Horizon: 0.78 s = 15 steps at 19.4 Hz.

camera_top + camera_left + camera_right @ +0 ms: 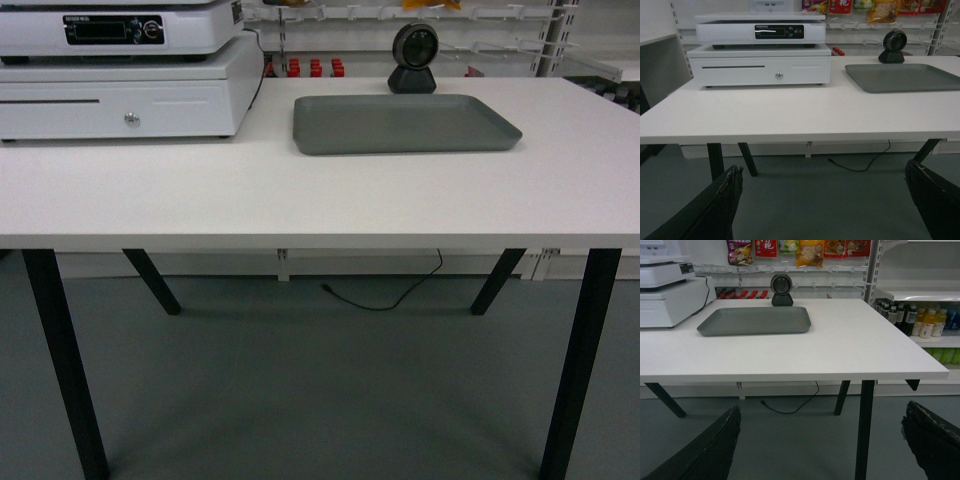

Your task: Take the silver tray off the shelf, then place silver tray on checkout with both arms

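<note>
Currently the left hand (825,200) is wide open with nothing in it: the two black fingers (715,210) sit at the bottom corners of the left wrist view, well apart, below the worktop edge and over the grey floor (820,200). Right hand (822,445) is the same: fingers (710,450) spread to the bottom corners of its own view, gripping nothing, low and in front of the worktop. Neither hand shows in the head view.

Silver tray (400,124) lies flat on the checkout (300,190), toward the far side, right of centre (not touched by either hand). No shelf board under it. Its far edge is just in front of the black ball-headed scanner (414,58); I cannot tell if they touch.

Left of the tray, apart from it, a white cash drawer (120,100) with a white scale-like unit (110,28) stacked on top, dark display facing the front.

Checkout has dark slanted legs (60,350); a black cable (385,295) hangs down and trails on the floor behind it.

Beyond, peg racks with snack packets (810,250), and at the far right of the right wrist view a store shelf (915,292) with drink bottles (920,320) beneath it.
</note>
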Tool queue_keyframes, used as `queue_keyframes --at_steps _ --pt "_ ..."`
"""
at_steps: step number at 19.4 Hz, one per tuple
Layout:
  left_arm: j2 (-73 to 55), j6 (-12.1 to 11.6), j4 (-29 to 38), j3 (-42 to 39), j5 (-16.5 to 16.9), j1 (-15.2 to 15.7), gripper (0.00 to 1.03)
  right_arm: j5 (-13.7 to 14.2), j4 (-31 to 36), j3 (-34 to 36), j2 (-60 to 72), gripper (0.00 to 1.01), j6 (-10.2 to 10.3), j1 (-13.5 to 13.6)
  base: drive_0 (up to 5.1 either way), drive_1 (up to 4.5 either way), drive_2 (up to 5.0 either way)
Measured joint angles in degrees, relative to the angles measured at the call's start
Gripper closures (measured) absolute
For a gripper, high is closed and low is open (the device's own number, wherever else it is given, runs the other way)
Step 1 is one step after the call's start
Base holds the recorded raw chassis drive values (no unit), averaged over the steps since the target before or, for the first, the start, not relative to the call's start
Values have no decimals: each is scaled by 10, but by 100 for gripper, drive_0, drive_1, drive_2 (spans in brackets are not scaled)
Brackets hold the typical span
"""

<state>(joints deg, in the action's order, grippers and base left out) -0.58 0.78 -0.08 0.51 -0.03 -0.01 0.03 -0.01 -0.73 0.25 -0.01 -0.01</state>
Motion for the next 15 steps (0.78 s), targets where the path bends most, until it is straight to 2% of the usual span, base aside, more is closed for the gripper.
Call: queue_keyframes --at_steps 15 --pt "0 -2 -1 0 -1 0 5 0 -2 0 0 3 0 0 -7 -425 411"
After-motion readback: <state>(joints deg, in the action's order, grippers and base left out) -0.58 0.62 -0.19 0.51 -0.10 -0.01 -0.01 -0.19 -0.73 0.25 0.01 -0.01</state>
